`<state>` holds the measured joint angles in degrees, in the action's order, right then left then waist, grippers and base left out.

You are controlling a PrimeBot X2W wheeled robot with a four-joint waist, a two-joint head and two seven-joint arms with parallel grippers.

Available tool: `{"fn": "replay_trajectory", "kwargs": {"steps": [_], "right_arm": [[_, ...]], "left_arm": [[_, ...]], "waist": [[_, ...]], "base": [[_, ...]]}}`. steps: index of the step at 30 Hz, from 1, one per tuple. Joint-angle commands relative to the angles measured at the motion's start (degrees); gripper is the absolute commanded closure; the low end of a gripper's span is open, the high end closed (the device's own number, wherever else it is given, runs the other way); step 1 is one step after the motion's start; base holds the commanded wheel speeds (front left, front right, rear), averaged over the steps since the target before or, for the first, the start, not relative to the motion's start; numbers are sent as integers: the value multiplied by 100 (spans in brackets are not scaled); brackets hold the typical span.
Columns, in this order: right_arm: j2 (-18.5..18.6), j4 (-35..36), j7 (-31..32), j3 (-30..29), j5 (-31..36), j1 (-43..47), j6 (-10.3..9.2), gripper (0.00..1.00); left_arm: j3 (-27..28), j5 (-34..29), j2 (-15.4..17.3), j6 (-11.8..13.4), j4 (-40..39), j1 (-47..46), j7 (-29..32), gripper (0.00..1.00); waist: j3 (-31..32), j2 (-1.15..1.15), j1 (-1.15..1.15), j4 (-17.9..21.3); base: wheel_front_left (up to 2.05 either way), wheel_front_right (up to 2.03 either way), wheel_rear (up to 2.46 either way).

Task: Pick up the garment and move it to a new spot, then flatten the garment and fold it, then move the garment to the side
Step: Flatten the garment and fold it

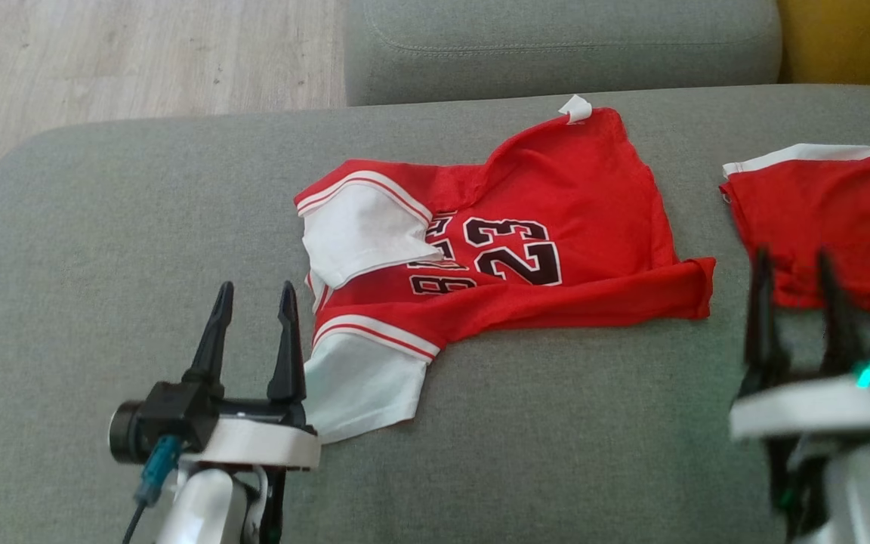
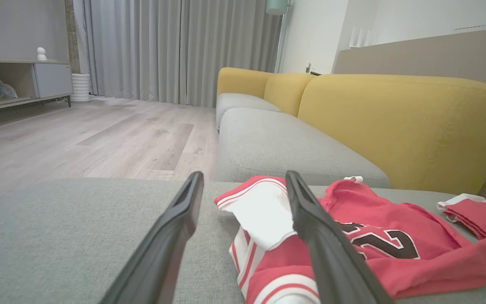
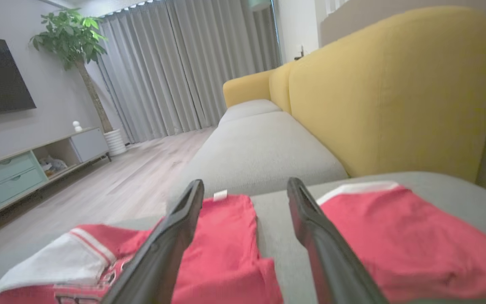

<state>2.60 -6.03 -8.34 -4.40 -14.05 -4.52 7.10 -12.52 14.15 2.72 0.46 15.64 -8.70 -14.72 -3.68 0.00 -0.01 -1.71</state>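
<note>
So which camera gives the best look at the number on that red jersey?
The head view: it looks down on the jersey and shows the number 23 whole, with partly covered print to the left of it. The left wrist view sees it at a low slant, partly hidden. The right wrist view catches a blurred edge of print.

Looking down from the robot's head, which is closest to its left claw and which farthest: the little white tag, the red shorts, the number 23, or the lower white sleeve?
1. Lower white sleeve, just right of the left claw.
2. Number 23, middle of the jersey.
3. White tag, jersey's far edge.
4. Red shorts, far right.
</note>
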Motion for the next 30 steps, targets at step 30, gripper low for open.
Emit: {"fn": "replay_trajectory", "kwargs": {"steps": [30], "right_arm": [[28,-407,-664,408,33,-9,39,0]], "left_arm": [[-166,-38,124,-190,1082,53,1243,0]], "waist": [[-245,0,1,-233]], "base": [[0,0,0]]}}
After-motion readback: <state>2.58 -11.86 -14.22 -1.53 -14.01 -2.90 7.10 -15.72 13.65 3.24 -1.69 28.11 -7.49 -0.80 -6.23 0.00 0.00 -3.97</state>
